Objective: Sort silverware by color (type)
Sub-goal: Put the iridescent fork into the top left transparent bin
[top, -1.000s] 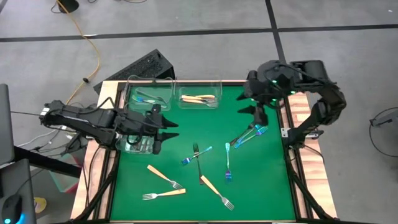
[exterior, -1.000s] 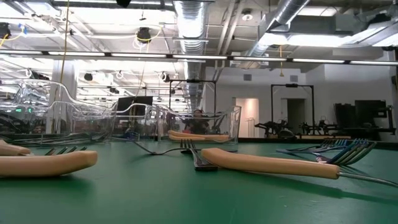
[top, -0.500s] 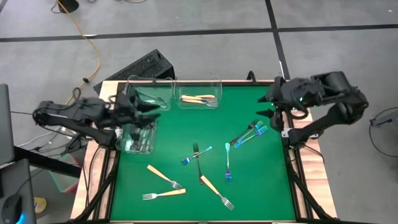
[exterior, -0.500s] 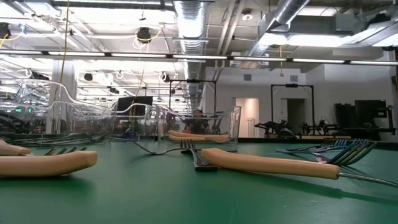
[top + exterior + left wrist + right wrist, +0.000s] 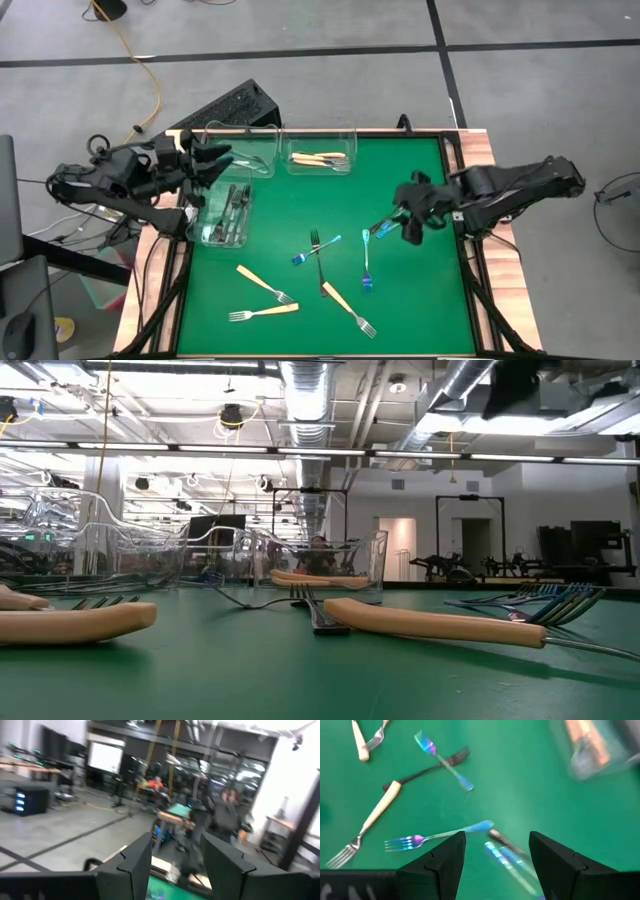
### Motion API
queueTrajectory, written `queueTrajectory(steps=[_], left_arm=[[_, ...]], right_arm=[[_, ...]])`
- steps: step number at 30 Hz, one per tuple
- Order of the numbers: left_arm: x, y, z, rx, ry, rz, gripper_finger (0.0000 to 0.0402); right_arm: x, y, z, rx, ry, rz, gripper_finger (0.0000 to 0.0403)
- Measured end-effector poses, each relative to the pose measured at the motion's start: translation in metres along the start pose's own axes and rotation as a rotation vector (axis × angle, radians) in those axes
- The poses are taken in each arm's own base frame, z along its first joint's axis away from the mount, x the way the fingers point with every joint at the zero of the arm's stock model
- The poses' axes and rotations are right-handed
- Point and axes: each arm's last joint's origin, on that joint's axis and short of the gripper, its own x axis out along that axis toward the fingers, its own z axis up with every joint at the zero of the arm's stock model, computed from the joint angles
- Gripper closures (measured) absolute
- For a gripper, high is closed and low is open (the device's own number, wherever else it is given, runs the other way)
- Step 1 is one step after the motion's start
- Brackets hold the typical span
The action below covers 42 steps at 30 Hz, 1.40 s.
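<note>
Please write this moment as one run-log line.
left gripper: open, over bins | right gripper: open, empty, above blue forks | tan forks: unsorted

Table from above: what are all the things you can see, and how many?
mat: one, green, covering the table
bins: three, clear; two at back, one at left
tan-handled forks: three loose near front; more in back middle bin
blue forks: several, shiny, mid-mat and at right; one in back-left bin
dark forks: one mid-mat crossing a blue one; several in left bin
cable: one, orange, floor
left gripper: dark, open, over back-left bin
right gripper: dark, open, above right blue forks
</note>
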Motion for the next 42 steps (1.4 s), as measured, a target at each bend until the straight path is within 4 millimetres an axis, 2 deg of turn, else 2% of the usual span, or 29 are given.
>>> queueTrajectory(steps=[5, 12, 19, 23, 30, 36, 42], left_arm=[[0.000, 0.002, 0.003, -0.012, -0.039, 0.073, 0.0249], [0.000, 0.005, 0.004, 0.027, -0.063, 0.177, 0.0249], [-0.022, 0.013, 0.029, 0.002, -0.132, 0.170, 0.0249], [-0.043, 0.024, 0.039, -0.035, -0.140, 0.164, 0.0249], [-0.069, 0.040, 0.039, -0.065, -0.116, 0.144, 0.0249], [-0.077, 0.044, 0.037, -0.053, -0.098, 0.117, 0.0249], [-0.077, 0.045, 0.036, -0.029, -0.082, 0.120, 0.0249]], right_arm=[[0.046, 0.013, -0.015, 0.215, 0.051, 0.002, 0.0164], [0.092, 0.039, -0.031, 0.519, 0.182, -0.107, 0.0164], [0.132, 0.064, -0.043, 0.794, 0.228, -0.196, 0.0164], [0.146, 0.075, -0.047, 0.914, 0.242, -0.193, 0.0164], [0.151, 0.079, -0.051, 1.068, 0.265, -0.217, 0.0164], [0.152, 0.080, -0.050, 1.122, 0.256, -0.216, 0.0164], [0.170, 0.085, -0.053, 1.137, 0.260, -0.230, 0.0164]])
